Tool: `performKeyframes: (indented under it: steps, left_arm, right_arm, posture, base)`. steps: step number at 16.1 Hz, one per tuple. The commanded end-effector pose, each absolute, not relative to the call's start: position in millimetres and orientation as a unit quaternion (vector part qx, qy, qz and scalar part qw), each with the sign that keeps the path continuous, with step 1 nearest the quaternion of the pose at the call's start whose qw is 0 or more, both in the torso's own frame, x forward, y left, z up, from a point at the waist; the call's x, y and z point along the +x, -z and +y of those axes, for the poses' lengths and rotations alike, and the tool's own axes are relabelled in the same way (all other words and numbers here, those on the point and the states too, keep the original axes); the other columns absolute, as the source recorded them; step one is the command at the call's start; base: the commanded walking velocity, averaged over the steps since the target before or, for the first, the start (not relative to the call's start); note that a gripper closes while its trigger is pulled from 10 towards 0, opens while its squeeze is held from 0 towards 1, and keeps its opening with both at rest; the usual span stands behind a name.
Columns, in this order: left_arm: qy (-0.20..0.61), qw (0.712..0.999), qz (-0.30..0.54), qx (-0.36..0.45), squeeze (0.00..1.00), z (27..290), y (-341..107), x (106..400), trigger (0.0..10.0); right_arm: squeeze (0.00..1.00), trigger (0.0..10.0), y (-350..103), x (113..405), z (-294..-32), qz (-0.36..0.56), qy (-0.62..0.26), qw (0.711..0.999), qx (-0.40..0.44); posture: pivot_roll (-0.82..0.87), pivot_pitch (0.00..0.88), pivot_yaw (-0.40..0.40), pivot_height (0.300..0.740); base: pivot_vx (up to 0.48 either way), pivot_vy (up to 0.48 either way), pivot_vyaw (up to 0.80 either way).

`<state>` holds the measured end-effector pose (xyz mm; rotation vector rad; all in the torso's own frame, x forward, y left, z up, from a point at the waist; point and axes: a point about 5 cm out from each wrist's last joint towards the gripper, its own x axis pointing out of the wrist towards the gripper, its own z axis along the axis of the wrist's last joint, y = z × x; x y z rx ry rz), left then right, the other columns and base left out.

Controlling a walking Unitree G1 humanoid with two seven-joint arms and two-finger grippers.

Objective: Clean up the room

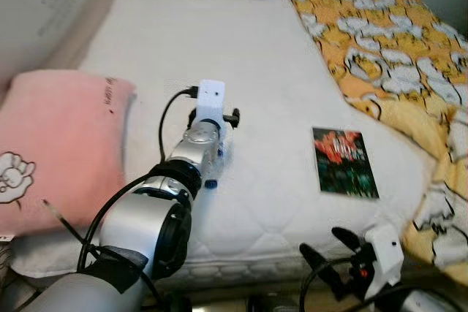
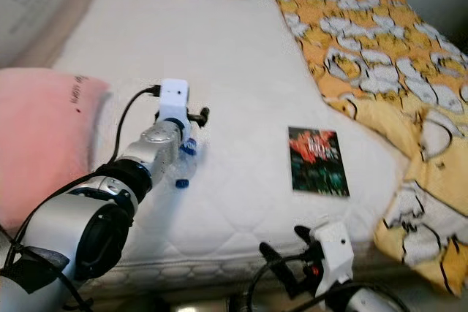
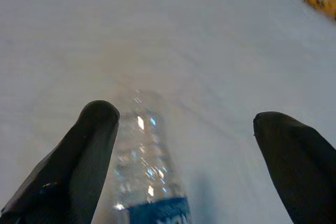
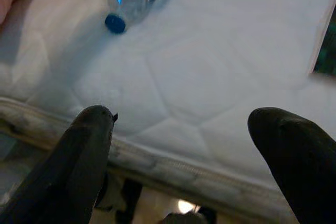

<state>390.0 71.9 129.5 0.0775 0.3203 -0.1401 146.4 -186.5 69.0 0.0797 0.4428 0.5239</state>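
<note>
Clear plastic bottle (image 3: 148, 174) lies on the white mattress (image 1: 270, 93); the left tool (image 3: 191, 150) straddles it wide open, gripping nothing, seemingly for pickup. Right tool (image 4: 191, 145) hangs open.

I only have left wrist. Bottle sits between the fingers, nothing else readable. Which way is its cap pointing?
Observer: The cap is blue and points toward the mattress's near edge, back along the left arm.
Operator: Anything else on the bed?
Observer: A dark booklet with red flowers lies flat to the right of the bottle, apart from it.
Operator: Where's the right gripper?
Observer: The right gripper is open, low at the mattress's front edge, holding nothing.
</note>
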Motion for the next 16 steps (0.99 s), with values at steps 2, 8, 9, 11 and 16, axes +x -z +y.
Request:
performKeyframes:
  steps: [2,8,9,11,16]
  left_arm:
    - [0.094,0.975,0.192,0.068,0.00,61.4,-113.6,380.9,10.0]
    - [0.088,0.961,0.213,0.153,0.00,52.2,-91.2,366.4,10.0]
    - [0.087,0.957,0.222,0.162,0.00,52.3,-85.0,362.8,10.0]
    - [0.078,0.954,0.235,0.169,0.00,55.1,-78.5,359.4,10.0]
    - [-0.015,0.960,0.228,0.162,0.00,82.6,-79.9,364.1,10.0]
  right_arm:
    - [0.00,10.0,-73.0,142.5,-186.6,0.219,-0.254,0.941,0.035]
    - [0.00,10.0,-73.4,131.0,-180.3,0.235,-0.258,0.936,0.041]
    - [0.00,10.0,-71.4,127.5,-179.5,0.240,-0.258,0.935,0.041]
    - [0.00,10.0,-68.9,123.5,-178.3,0.246,-0.256,0.934,0.041]
    - [0.00,10.0,-67.2,125.7,-179.8,0.253,-0.253,0.933,0.039]
  posture:
    - [-0.32,0.167,-0.089,0.740]
    - [-0.34,0.190,-0.098,0.740]
    - [-0.35,0.194,-0.099,0.740]
    - [-0.36,0.199,-0.101,0.740]
    - [-0.36,0.177,-0.098,0.740]
  base:
    - [0.000,0.000,0.00]
    - [0.000,0.000,0.00]
    - [0.000,0.000,0.00]
    - [0.000,0.000,0.00]
    - [0.000,0.000,0.00]
